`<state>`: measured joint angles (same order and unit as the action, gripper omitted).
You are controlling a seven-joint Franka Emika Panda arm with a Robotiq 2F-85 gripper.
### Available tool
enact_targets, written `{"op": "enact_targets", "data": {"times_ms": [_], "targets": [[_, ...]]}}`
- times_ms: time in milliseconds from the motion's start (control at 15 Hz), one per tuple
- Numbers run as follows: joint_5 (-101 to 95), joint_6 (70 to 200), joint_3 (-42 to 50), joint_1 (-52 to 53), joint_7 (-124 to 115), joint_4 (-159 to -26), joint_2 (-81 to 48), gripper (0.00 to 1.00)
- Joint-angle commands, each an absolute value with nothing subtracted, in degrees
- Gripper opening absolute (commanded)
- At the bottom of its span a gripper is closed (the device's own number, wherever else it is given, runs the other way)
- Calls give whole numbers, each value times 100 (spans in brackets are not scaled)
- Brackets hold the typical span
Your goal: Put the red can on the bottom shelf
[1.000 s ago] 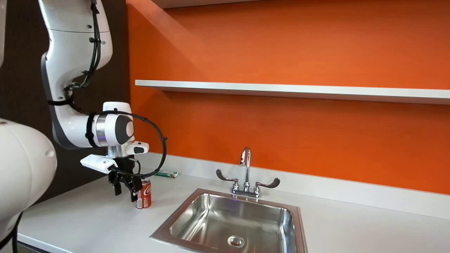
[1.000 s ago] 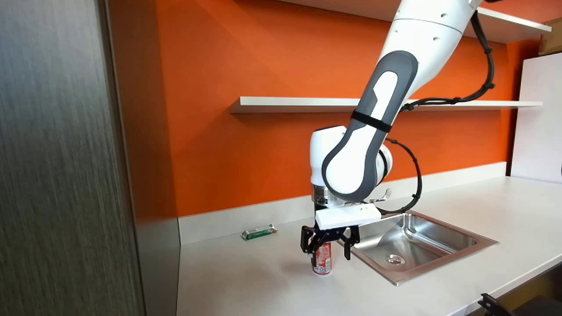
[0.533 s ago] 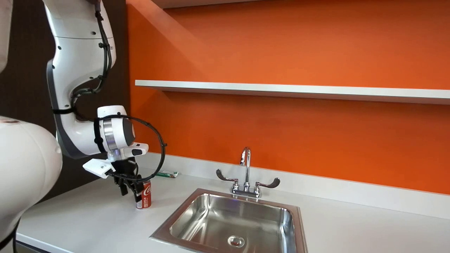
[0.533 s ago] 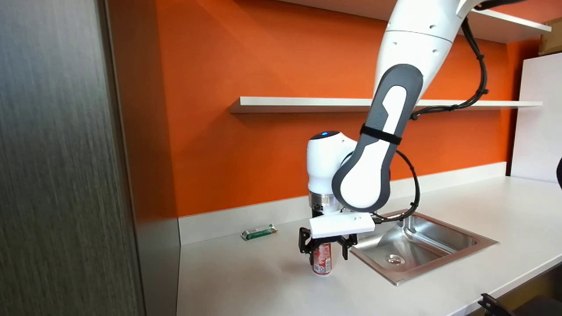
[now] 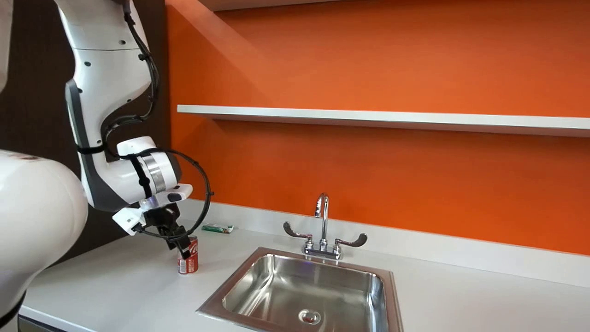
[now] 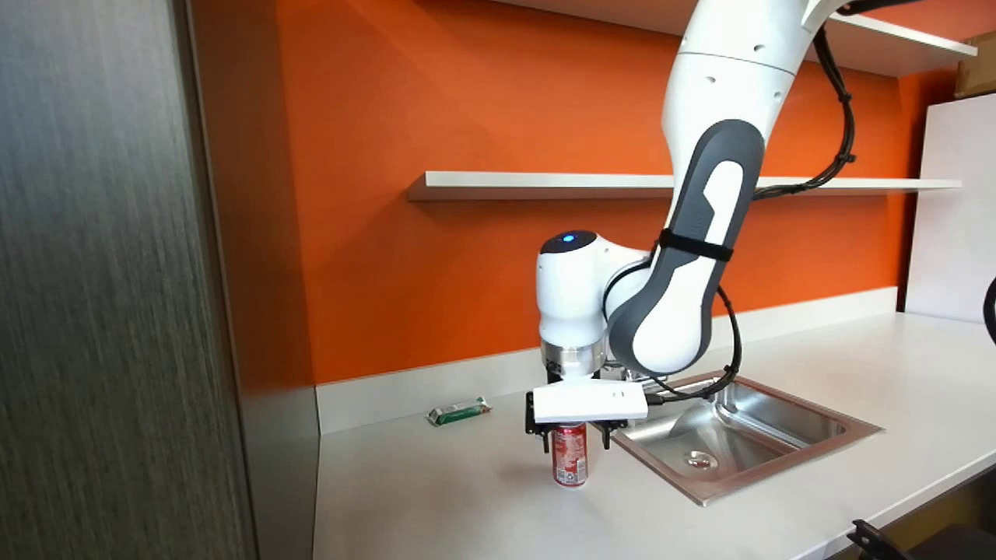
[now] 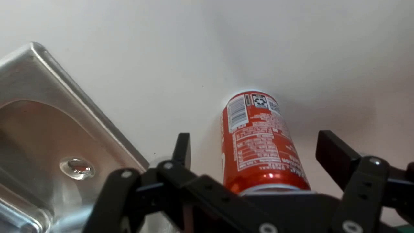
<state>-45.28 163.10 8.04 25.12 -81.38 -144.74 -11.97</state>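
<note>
The red can [image 5: 192, 263] stands upright on the white countertop, left of the sink. It also shows in an exterior view [image 6: 570, 464] and in the wrist view [image 7: 258, 139], where its top end is partly hidden behind the gripper body. My gripper [image 7: 254, 137] is open, with one finger on each side of the can and a gap on both sides. The gripper [image 6: 576, 445] is tilted and sits at the can's upper part. The bottom shelf [image 5: 382, 115] is the long white board on the orange wall, well above the can; it also shows in an exterior view [image 6: 529, 180].
A steel sink [image 5: 237, 287] with a faucet [image 5: 324, 221] lies right of the can. A green packet [image 6: 459, 411] lies near the backsplash. A dark panel [image 6: 257, 311] stands at the left. A higher shelf [image 6: 910, 48] runs above.
My gripper has tilted over and shifted slightly, and its fingers now line up on both sides of the can's upper part. The can has not moved and the fingers stay apart.
</note>
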Motion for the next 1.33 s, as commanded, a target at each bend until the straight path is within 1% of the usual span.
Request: {"op": "enact_targets", "data": {"times_ms": [0,333,867,933,1000,1200,1267], "targets": [[-5442,16439,1183,2819,-9449,-14300,-1274,100],[-6582,16409,1408,3000,-10844,-14099,-1386,100],[-7369,16371,1418,3006,-11823,-13967,-1584,100],[-7428,16375,1415,3000,-11879,-13949,-1607,75],[-7472,16368,1411,2998,-11927,-13932,-1626,74],[-7603,16364,1400,2997,-12067,-13878,-1668,49],[-7646,16363,1400,2997,-12104,-13859,-1675,42]]}}
